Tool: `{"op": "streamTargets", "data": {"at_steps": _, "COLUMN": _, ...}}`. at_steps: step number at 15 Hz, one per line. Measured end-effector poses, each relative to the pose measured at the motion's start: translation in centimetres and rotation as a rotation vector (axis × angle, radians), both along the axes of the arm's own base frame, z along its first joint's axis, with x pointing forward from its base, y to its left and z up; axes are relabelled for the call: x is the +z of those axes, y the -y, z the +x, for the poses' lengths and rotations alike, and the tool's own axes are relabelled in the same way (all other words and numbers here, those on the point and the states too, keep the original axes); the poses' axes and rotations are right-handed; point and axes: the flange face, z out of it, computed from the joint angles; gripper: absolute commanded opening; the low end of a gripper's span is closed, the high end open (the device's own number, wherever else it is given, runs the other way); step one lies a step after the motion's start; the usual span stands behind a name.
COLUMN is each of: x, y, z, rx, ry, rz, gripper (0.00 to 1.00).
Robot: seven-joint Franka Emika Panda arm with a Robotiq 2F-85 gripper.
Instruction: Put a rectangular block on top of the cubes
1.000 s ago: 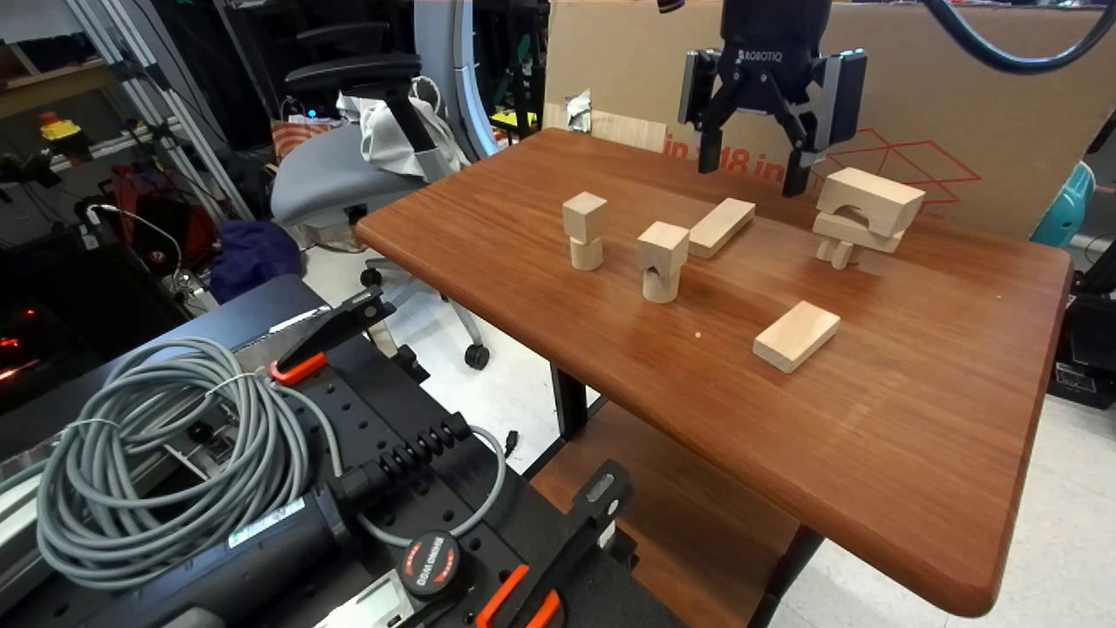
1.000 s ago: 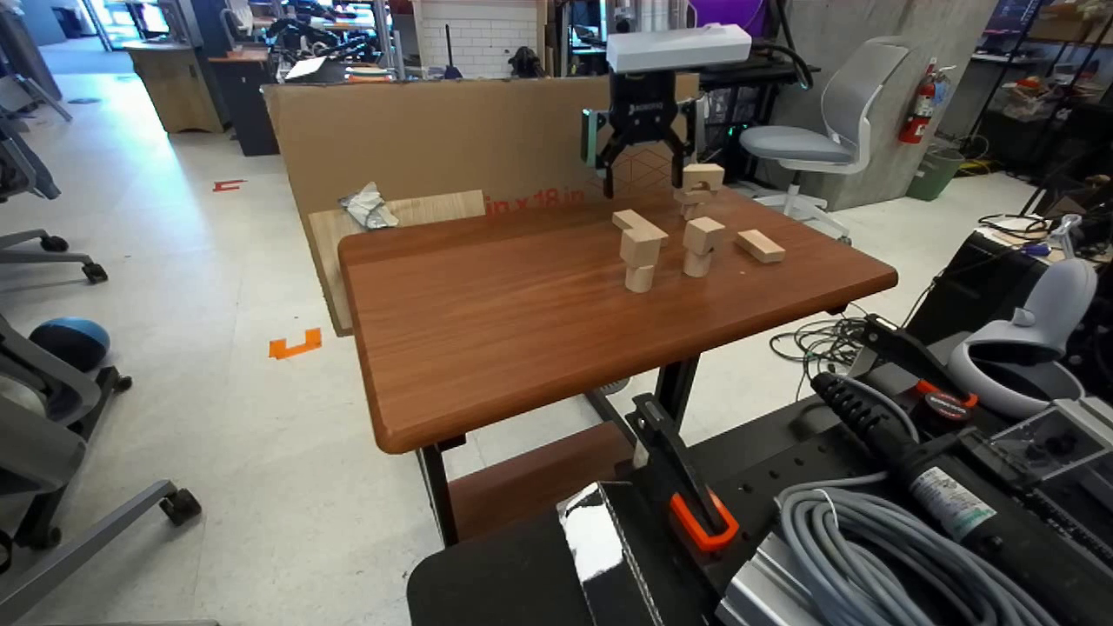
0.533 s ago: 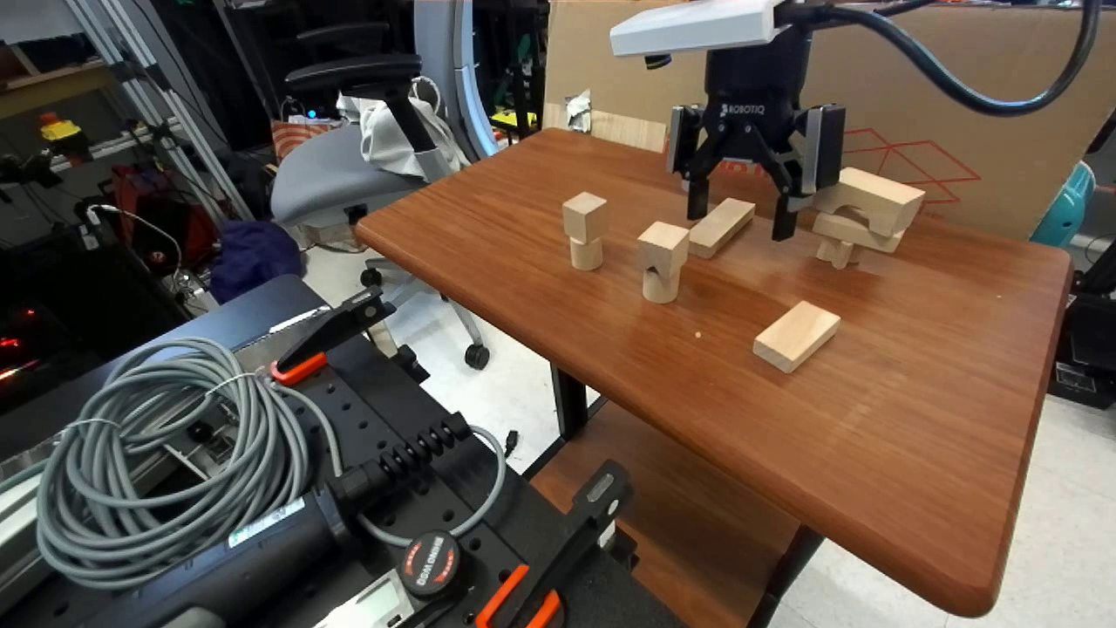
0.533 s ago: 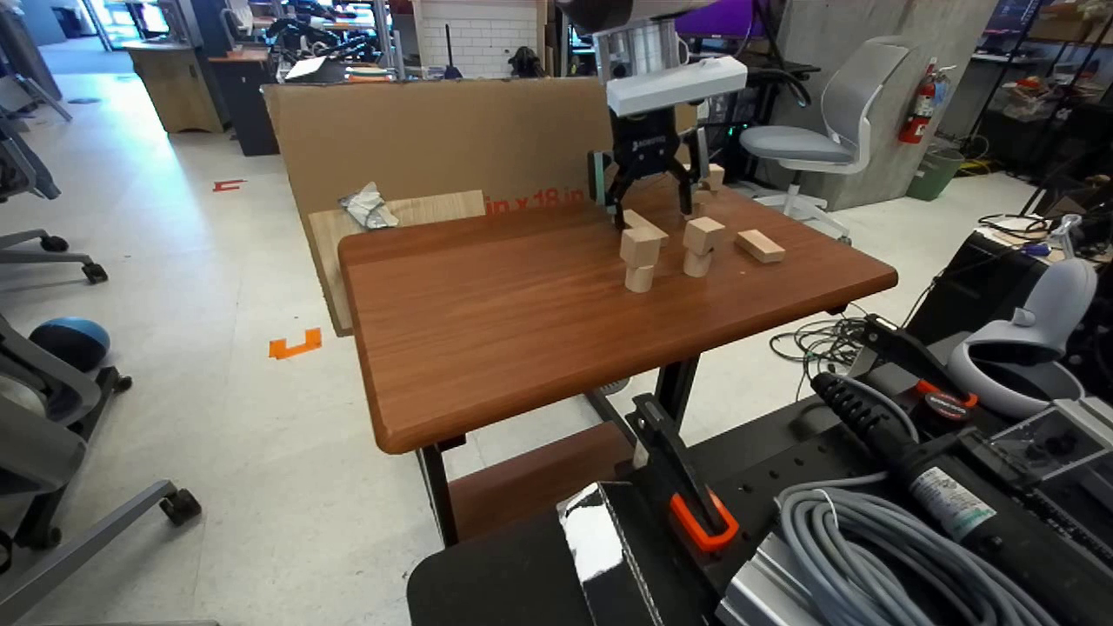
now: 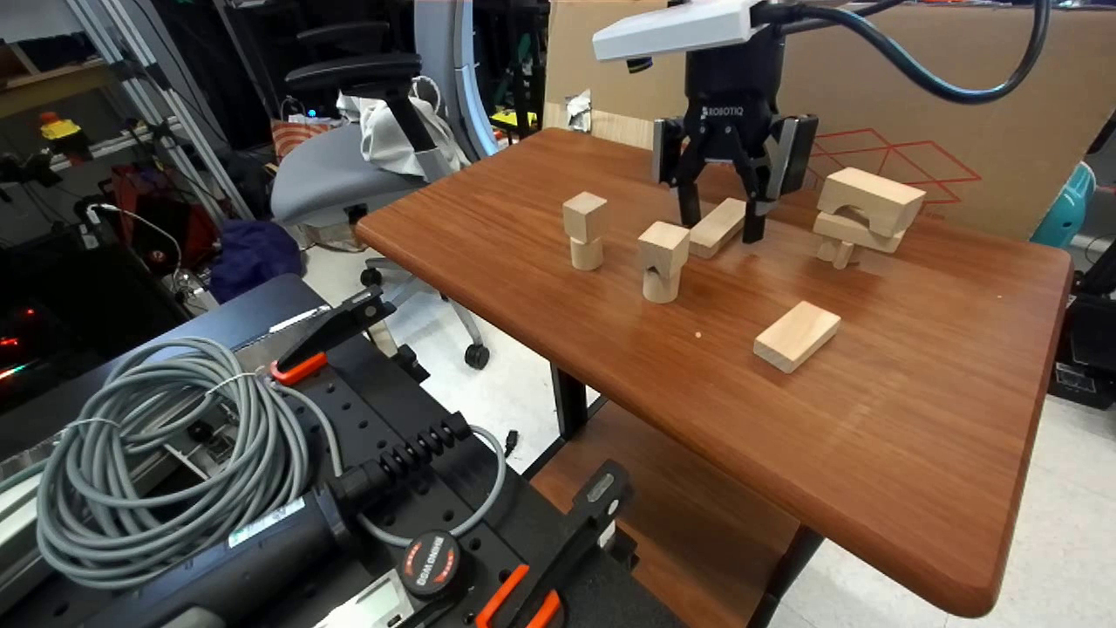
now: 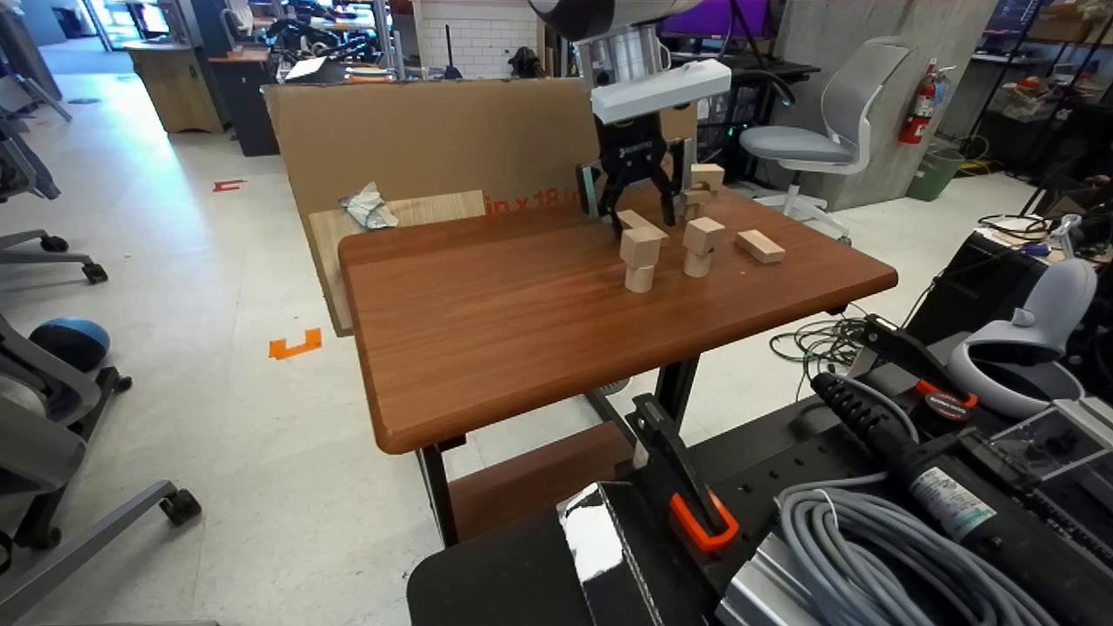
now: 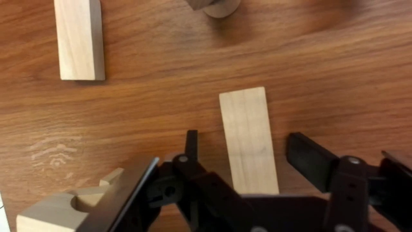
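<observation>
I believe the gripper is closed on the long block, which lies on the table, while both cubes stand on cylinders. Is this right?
Not entirely: the wrist view shows the gripper open, with table visible between the long block and each finger. The long block does lie on the table, and both cubes stand on cylinders.

Gray chair (image 6: 798,145) near concrete wall (image 6: 913,28)

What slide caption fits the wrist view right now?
Open two-finger gripper over a slim rectangular light-wood block, gaps on both sides, with a partly hidden arched block at lower left.
</observation>
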Motion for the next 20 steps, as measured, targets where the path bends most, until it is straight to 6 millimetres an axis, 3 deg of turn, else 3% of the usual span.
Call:
{"op": "streamTargets", "data": {"at_steps": 3, "x": 0.2, "y": 0.2, "z": 0.2, "rx": -0.006, "ry": -0.014, "rz": -0.005, "gripper": 0.19}}
{"op": "streamTargets", "data": {"at_steps": 5, "x": 0.6, "y": 0.3, "z": 0.3, "rx": -0.012, "ry": -0.029, "rz": -0.009, "gripper": 0.09}}
{"op": "streamTargets", "data": {"at_steps": 14, "x": 1.6, "y": 2.1, "z": 0.4, "rx": -0.006, "ry": -0.111, "rz": -0.025, "gripper": 0.09}}
{"op": "streamTargets", "data": {"at_steps": 20, "x": 3.8, "y": -0.8, "z": 0.0, "rx": 0.229, "ry": -0.233, "rz": -0.091, "gripper": 0.09}}
